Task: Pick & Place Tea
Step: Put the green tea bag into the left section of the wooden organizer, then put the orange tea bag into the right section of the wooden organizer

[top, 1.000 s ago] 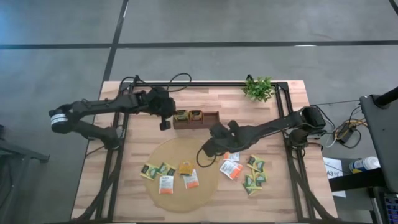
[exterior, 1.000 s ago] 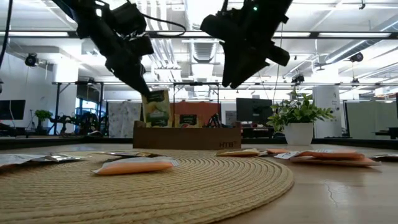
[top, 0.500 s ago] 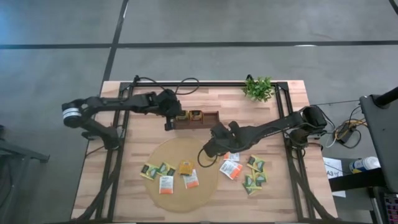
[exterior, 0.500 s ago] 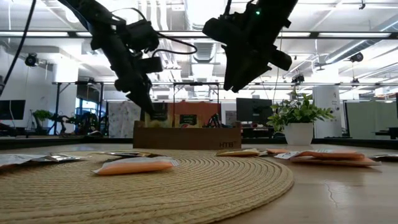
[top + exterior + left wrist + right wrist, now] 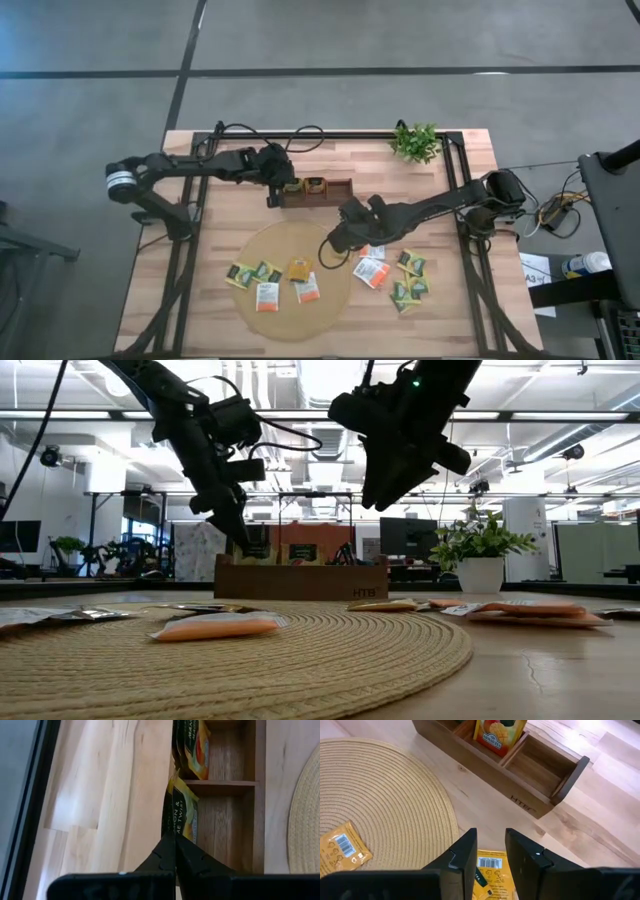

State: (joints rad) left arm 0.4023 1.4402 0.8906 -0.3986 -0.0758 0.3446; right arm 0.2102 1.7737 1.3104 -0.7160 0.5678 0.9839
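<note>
You had the left gripper point(image 5: 170, 851) pinched fully closed on the top edge of a yellow sachet point(image 5: 181, 812), with the packet hanging into the end compartment of the dark wooden tray point(image 5: 338, 188), the one farthest from the small green plant point(image 5: 416, 141). In the low view that gripper point(image 5: 247, 543) sat right at the tray's rim point(image 5: 300, 577), so the sachet looked nearly seated but not released.

The packet read as light, thin and limp: it hung straight from the fingertips and would likely bend or fold if it caught the divider. An edge grip like yours suited it; a foil face would probably be slick, so a corner or rim pinch was the safer hold.

Your right gripper point(image 5: 490, 851) hovered on the mat side of the tray, fingers parted by a narrow gap and holding nothing, directly above a yellow packet with a barcode point(image 5: 491, 870) lying flat on the bare wood beside the round woven mat point(image 5: 272, 242). Lying flat, that one offered no raised edge, so you would likely have needed to press down and scrape under it.

The remaining tea lay loose on the side of the tray away from the plant: some sachets on the mat point(image 5: 299, 270), others on the wood next to it point(image 5: 410, 263). One orange-printed packet point(image 5: 499, 735) already stood in the middle compartment.
</note>
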